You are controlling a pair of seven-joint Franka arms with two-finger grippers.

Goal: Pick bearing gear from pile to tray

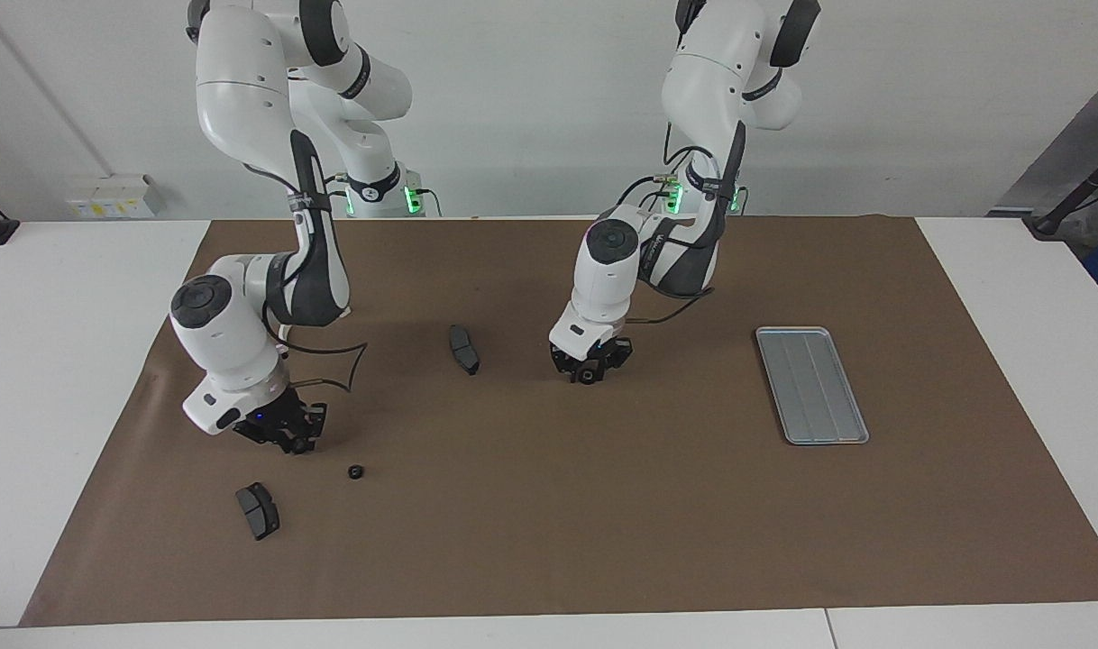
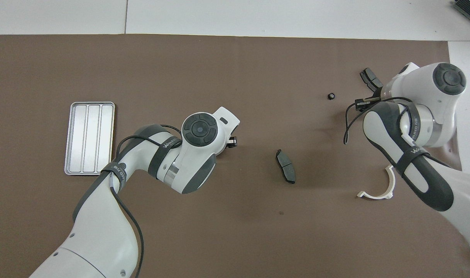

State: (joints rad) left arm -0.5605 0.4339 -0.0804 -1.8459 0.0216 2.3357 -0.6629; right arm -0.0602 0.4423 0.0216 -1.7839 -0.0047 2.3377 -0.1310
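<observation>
My left gripper (image 1: pixel 589 370) is down at the brown mat near the table's middle, closing on a small black ring (image 1: pixel 587 376). In the overhead view only its tip (image 2: pixel 231 143) shows under the wrist. The silver grooved tray (image 1: pixel 810 385) lies toward the left arm's end of the table and also shows in the overhead view (image 2: pixel 89 138). My right gripper (image 1: pixel 289 435) hangs low over the mat near a second black ring (image 1: pixel 355 471), which also shows from overhead (image 2: pixel 330 95). It holds a small black round thing.
One dark grey curved pad (image 1: pixel 464 349) lies between the arms and shows from overhead (image 2: pixel 285 171). Another pad (image 1: pixel 258 510) lies beside the right gripper. A white half-ring bracket (image 2: pixel 377 190) lies partly under the right arm.
</observation>
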